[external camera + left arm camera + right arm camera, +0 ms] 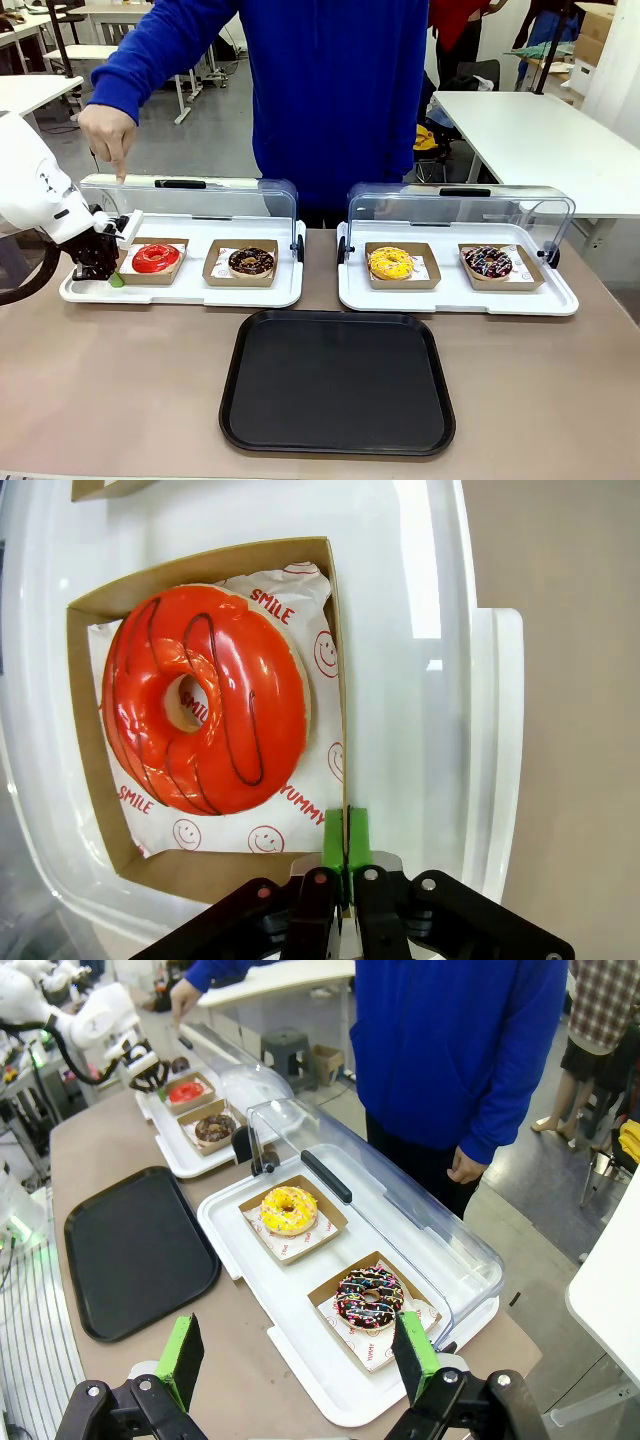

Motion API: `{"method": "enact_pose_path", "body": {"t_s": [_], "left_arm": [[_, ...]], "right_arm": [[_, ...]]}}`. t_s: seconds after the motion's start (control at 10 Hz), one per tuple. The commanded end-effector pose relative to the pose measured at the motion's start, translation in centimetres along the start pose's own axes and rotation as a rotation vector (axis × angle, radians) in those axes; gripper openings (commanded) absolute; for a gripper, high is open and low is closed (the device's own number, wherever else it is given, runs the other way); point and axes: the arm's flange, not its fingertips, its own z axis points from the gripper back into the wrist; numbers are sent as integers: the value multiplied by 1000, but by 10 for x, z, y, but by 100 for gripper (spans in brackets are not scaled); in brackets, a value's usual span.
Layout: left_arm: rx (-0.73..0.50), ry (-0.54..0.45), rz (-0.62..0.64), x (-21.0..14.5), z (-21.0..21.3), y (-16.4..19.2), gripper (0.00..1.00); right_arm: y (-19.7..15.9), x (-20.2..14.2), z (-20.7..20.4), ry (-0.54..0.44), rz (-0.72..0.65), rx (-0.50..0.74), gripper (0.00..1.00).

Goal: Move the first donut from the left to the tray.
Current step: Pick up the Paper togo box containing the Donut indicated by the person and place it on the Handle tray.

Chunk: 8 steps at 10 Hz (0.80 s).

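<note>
The first donut from the left [155, 257] [205, 700] is a glossy red ring lying in a shallow brown cardboard box [86, 740], in the left white tray [250, 296]. My left gripper [114, 277] [345, 842] is shut, its green pads pinching the box's wall at the near left corner. The box rests in the white tray. The black tray [337, 380] [135, 1250] lies flat in front, in the middle of the table. My right gripper [298, 1360] hovers open above the table's right end, holding nothing.
A chocolate donut [251, 262] shares the left white tray. A yellow donut [390, 263] and a sprinkled one [488, 262] sit in the right white tray [450, 300]. Both clear lids stand raised. A person in blue points a finger [121, 172] down behind the left tray.
</note>
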Motion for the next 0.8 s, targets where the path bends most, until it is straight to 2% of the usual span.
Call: {"method": "enact_pose_path", "body": {"t_s": [0.0, 0.1, 0.5, 0.7], "left_arm": [[-77, -40, 46, -4, 1, 5, 0], [0, 0, 0, 0, 0, 0, 0], [-13, -8, 8, -1, 1, 1, 2], [41, -5, 64, 0, 30, 7, 2]], "right_arm": [[-3, 3, -1, -34, 25, 0, 100], [-3, 3, -1, -34, 25, 0, 100], [-3, 3, -1, -34, 25, 0, 100], [-3, 3, -1, -34, 25, 0, 100]]}}
